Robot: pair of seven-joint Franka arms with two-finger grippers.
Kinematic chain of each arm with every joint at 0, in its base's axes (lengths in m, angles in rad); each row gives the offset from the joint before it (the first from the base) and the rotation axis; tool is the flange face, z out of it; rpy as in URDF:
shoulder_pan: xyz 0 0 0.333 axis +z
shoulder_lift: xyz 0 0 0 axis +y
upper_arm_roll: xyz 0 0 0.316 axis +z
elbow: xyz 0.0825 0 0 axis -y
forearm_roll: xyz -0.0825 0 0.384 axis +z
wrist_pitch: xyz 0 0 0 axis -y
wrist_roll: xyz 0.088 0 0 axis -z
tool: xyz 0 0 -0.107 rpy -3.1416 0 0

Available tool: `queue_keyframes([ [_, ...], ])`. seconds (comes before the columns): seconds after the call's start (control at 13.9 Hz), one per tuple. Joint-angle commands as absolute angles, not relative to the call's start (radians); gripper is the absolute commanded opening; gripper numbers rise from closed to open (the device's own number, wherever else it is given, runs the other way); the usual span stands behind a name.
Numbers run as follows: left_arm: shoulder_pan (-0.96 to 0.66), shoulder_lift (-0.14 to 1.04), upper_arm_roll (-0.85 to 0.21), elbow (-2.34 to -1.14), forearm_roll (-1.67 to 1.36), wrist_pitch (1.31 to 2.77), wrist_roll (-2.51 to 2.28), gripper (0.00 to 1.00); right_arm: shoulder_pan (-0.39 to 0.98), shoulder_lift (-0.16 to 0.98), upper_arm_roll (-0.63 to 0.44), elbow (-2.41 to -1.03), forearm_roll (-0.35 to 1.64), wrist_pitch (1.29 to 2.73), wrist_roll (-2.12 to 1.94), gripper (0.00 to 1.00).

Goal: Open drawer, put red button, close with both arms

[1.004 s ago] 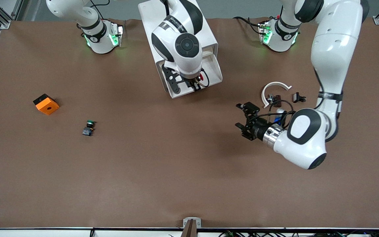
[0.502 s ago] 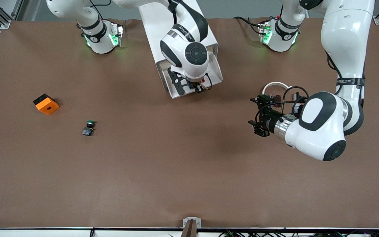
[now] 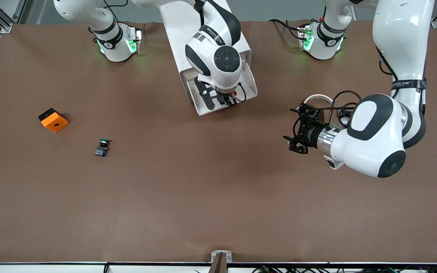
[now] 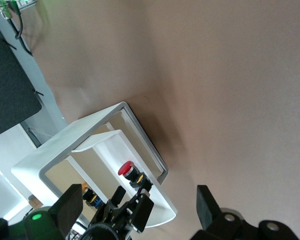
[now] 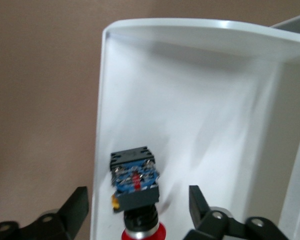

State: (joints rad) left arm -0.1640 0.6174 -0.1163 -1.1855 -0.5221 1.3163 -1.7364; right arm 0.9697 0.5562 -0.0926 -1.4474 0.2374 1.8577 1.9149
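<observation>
The drawer (image 3: 249, 84) stands pulled out of the white cabinet (image 3: 180, 22). The red button (image 5: 136, 186) lies in its white tray (image 5: 190, 100), red cap toward the right wrist camera. It also shows in the left wrist view (image 4: 126, 169) and as a red spot in the front view (image 3: 235, 92). My right gripper (image 3: 227, 100) is open just over the button, one finger (image 5: 79, 205) on each side, not touching it. My left gripper (image 3: 296, 129) is open and empty above the table, toward the left arm's end, pointing at the cabinet.
An orange block (image 3: 53, 120) and a green-capped switch (image 3: 103, 147) lie toward the right arm's end. A white ring piece (image 3: 317, 98) lies under the left arm's cables. Another switch with a blue body (image 4: 91, 197) sits lower in the cabinet.
My left gripper has drawn back from the table's middle toward the left arm's end. My right gripper has shifted slightly over the open drawer.
</observation>
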Motion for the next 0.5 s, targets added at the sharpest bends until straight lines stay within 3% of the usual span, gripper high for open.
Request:
queue_keyframes([
  [0.0, -0.156, 0.563, -0.106, -1.21, -0.508, 1.315, -1.658, 1.0, 0.962, 0.5, -0.106, -1.427, 0.256, 1.839, 1.914, 1.0],
  [0.22, -0.158, 0.557, -0.11, -1.212, -0.488, 1.315, -1.634, 1.0, 0.921, 0.436, -0.106, -1.424, 0.256, 1.81, 1.911, 1.0],
  [0.43, -0.169, 0.555, -0.115, -1.212, -0.476, 1.315, -1.612, 1.0, 0.875, 0.399, -0.107, -1.358, 0.258, 1.654, 1.814, 1.0],
])
